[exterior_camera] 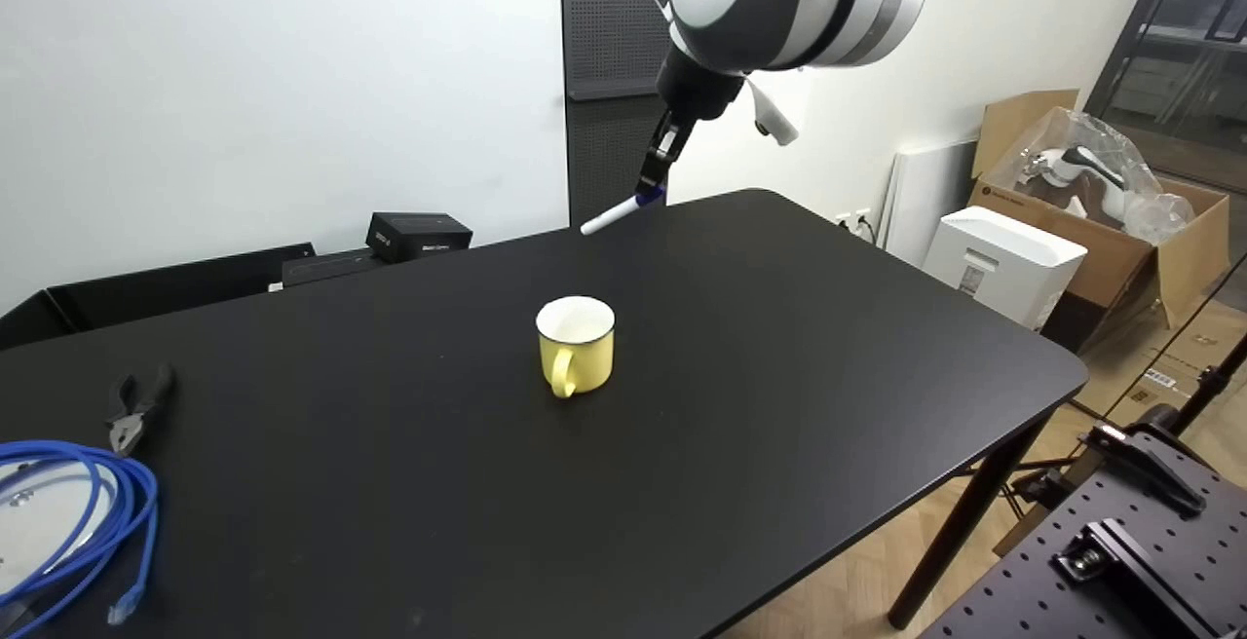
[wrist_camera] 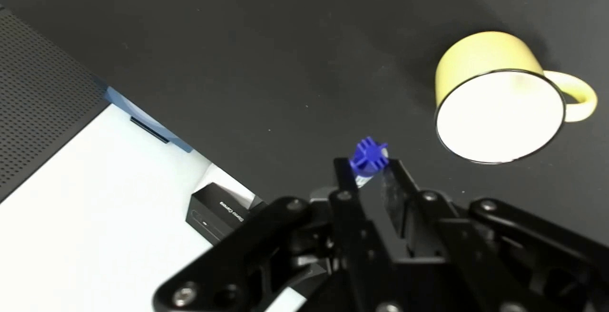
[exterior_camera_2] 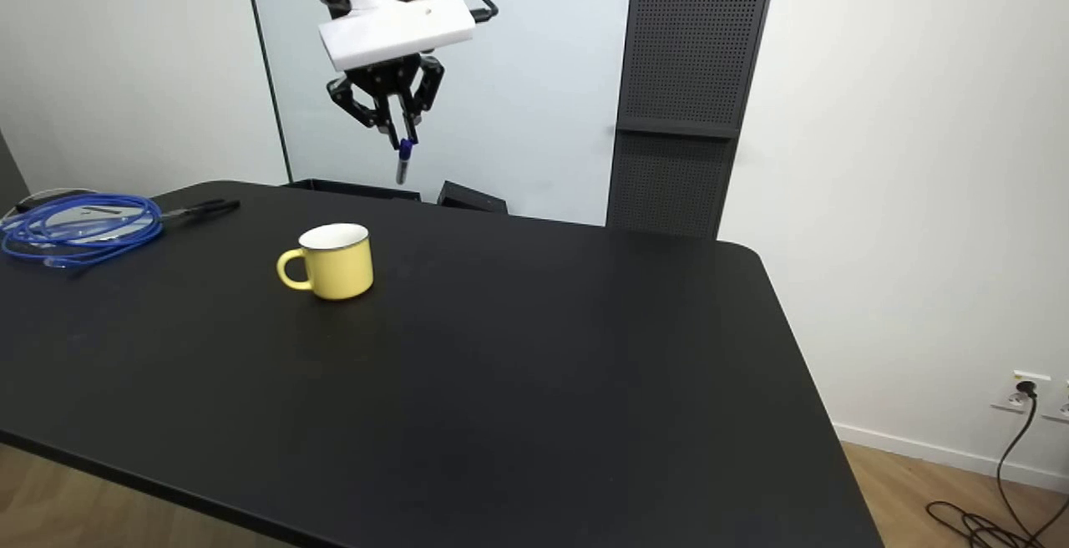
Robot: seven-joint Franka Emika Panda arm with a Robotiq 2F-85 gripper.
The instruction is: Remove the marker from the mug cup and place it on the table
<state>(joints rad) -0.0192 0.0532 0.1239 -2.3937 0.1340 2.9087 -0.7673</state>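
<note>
The marker has a dark blue end and a whitish body. My gripper [exterior_camera: 655,183] is shut on the blue end of the marker [exterior_camera: 612,214] and holds it tilted above the table, apart from the mug. In an exterior view the gripper [exterior_camera_2: 404,140] is above and behind the mug, with the marker [exterior_camera_2: 402,167] hanging below the fingertips. In the wrist view the marker's blue end [wrist_camera: 370,154] sits between the fingertips [wrist_camera: 367,165]; most of its body is hidden. The yellow mug cup [exterior_camera: 577,357] stands upright on the black table [exterior_camera: 799,347]. It also shows in the wrist view [wrist_camera: 487,55].
A coiled blue cable [exterior_camera: 136,493] and pliers [exterior_camera: 132,415] lie on the table past the mug's handle side. A black box [exterior_camera: 419,235] stands at the table's far edge by the wall; it shows in the wrist view [wrist_camera: 216,212]. A cardboard box [exterior_camera: 1120,249] stands beyond the table.
</note>
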